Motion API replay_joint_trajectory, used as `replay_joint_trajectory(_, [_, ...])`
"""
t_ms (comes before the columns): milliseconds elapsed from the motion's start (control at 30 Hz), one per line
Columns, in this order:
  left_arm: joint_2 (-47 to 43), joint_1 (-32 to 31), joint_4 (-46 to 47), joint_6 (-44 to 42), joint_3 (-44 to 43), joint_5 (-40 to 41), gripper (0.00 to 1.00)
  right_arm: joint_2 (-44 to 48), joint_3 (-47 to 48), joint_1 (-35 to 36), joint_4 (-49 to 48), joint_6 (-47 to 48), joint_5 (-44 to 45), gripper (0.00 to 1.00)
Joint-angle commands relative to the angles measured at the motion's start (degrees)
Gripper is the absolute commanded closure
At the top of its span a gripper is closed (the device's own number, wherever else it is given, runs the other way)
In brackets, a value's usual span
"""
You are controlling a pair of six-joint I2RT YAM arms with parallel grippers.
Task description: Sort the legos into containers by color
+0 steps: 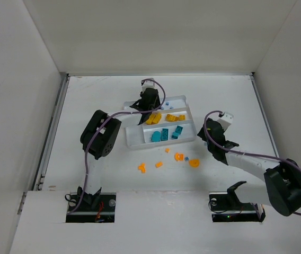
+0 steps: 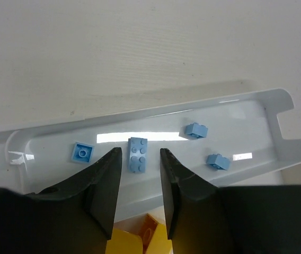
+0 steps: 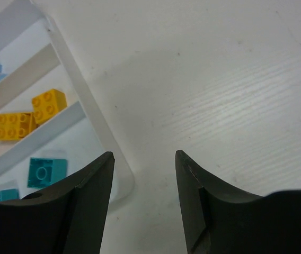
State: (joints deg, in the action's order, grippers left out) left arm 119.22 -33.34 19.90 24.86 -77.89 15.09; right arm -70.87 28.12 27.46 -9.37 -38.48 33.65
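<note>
White tabletop (image 1: 87, 95): over the tray's (image 1: 129, 143) far section the left gripper (image 2: 140, 152) stands parted and empty, a light blue brick (image 2: 138, 159) lying at its tips. The right gripper (image 3: 144, 156) gapes empty beside the tray's right edge. Drop-off looks done; next, I'd say, come the orange pieces (image 1: 179, 156) loose off its near edge.

White tray (image 1: 134, 141) is holding yellow bricks (image 1: 152, 119), teal bricks (image 1: 164, 134), light blue bricks (image 2: 138, 154); orange pieces (image 1: 178, 156) are lying lower centre on white table (image 1: 87, 100).
</note>
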Motion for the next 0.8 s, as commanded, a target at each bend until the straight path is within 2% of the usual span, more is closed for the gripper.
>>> replay_joint_trajectory(0, [-1.88,-1.06,1.19,-1.66,-1.83,0.11,0.66,2.22,-0.52,0.62,4.08,-2.74,2.48,0.44])
replay_joint_trajectory(133, [-4.95,-1.59,2.51,-2.19,0.88,0.9,0.62,4.6,-1.05,0.62,8.65,-5.46,1.6,0.5])
replay_joint_trajectory(300, [-12.59,-3.34,5.67,0.36,8.26,1.43,0.64,4.87,-1.04,0.7,12.0,-6.34,-0.87,0.54])
replay_joint_trajectory(333, [-14.35,-4.31,6.55,0.88,10.02,1.34,0.64,4.87,-1.57,0.7,11.83,-6.43,-0.95,0.59])
replay_joint_trajectory(400, [-17.34,-6.94,7.26,2.2,13.18,1.52,0.66,5.74,-2.19,0.88,11.74,-6.96,-0.87,0.6])
replay_joint_trajectory(567, [-22.71,-17.3,6.47,4.23,19.51,1.61,0.76,9.25,-2.19,0.62,13.93,-5.74,0.36,0.78])
replay_joint_trajectory(700, [-23.77,-25.65,5.07,3.53,22.69,1.96,0.78,10.75,-1.23,-0.61,15.51,-5.12,-0.69,0.78])
replay_joint_trajectory(767, [-23.16,-28.39,4.19,2.65,23.3,2.48,0.77,10.49,-0.87,-0.35,16.91,-5.29,-0.17,0.75])
